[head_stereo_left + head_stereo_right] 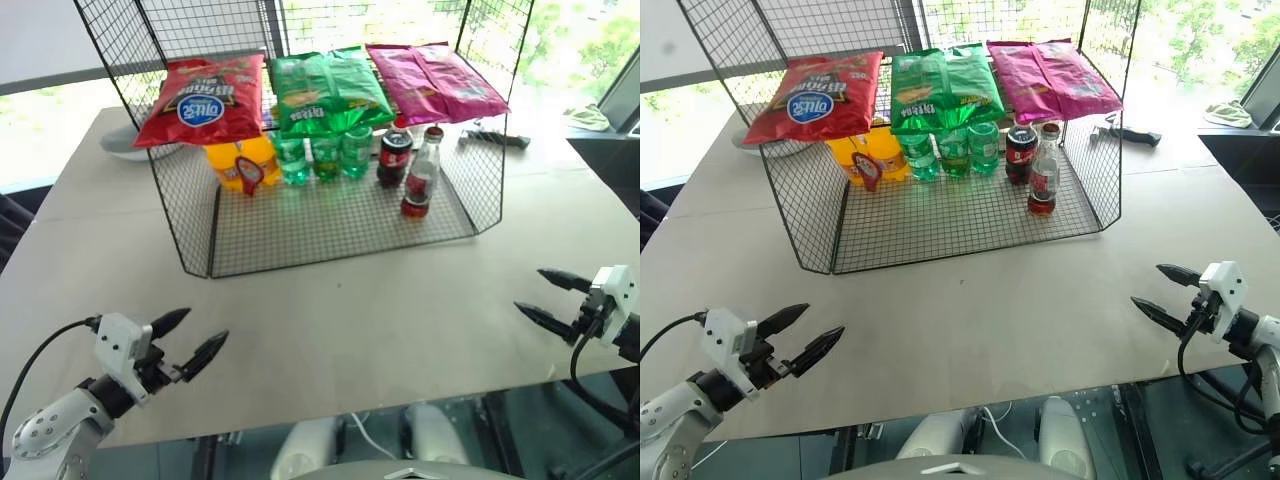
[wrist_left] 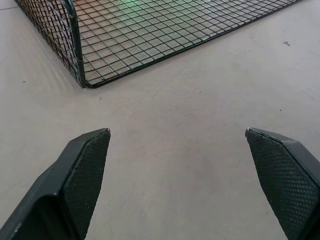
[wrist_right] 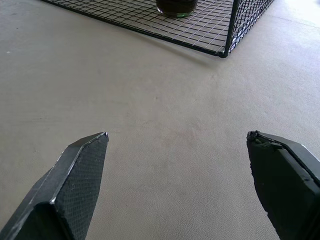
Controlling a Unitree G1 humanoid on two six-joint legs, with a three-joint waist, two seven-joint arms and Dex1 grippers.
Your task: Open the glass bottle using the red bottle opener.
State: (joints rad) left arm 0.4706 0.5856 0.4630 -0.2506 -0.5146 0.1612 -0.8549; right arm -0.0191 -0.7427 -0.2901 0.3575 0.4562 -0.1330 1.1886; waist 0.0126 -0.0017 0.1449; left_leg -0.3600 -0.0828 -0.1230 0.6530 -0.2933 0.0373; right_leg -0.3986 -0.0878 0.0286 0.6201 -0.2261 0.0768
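Observation:
The glass bottle (image 1: 420, 178) stands upright on the wire shelf's floor at the right, slim, with a dark drink and a red label; its base (image 3: 176, 6) also appears in the right wrist view. The red bottle opener (image 1: 248, 175) leans by the orange bottles at the shelf's left. My left gripper (image 1: 207, 324) hovers open over the table near its front left edge, fingers (image 2: 85, 170) wide apart and empty. My right gripper (image 1: 528, 289) is open at the front right, pointing inward, with nothing between its fingers (image 3: 75, 175).
A black wire shelf (image 1: 190, 215) sits mid-table, with red (image 1: 200, 100), green (image 1: 325, 90) and pink (image 1: 435, 80) chip bags on top. Inside stand orange bottles (image 1: 225, 160), green bottles (image 1: 325, 155) and a fat cola bottle (image 1: 394, 155). A black tool (image 1: 495, 137) lies behind right.

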